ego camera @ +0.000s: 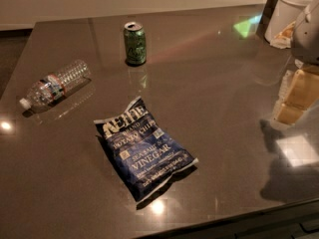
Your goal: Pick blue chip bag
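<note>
The pick is, by my judgement, not yet begun: the dark glossy countertop (209,73) carries everything, and the blue chip bag (143,148) lies flat on it, in front of the green soda can (135,43) and a little to its right, touched by nothing; the approach, the grasp and the lift are all left to do. The gripper (296,98) hangs at the picture's edge, far to the right of the can and well apart from the bag; whether it is open or closed I cannot tell from this view.

The bag is dark navy and crinkly, with white-edged seams and large white lettering that ends in "VINEGAR"; it lies askew, one upper corner pointing towards the can, and it is plainly larger than the can. A clear plastic water bottle (54,86) lies on its side to the can's left.
</note>
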You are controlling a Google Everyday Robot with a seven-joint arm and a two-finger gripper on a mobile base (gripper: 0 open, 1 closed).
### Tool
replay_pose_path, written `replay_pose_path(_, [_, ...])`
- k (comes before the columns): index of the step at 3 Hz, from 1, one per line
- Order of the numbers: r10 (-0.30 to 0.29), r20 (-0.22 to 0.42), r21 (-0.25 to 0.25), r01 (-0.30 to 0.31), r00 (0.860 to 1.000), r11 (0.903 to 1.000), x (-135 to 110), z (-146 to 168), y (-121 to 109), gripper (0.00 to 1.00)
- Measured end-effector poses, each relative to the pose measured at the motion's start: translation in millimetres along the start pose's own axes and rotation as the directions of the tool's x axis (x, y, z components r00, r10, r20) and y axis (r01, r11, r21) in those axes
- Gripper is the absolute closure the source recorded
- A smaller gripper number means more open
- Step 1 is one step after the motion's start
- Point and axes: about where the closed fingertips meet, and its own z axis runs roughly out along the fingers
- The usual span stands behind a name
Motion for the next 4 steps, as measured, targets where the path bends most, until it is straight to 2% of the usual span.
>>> replay_pose_path(2, [0.001,0.019,0.007,-0.001,1.000,1.0000,-7,0,1,0.00])
replay_pose_path(3, [0.021,0.057,0.002,-0.021,0.998,0.9998,-32,5,8,0.00])
replay_pose_path(4, [0.044,0.073,-0.040,-0.041,0.996,0.9984,-63,21,23,0.00])
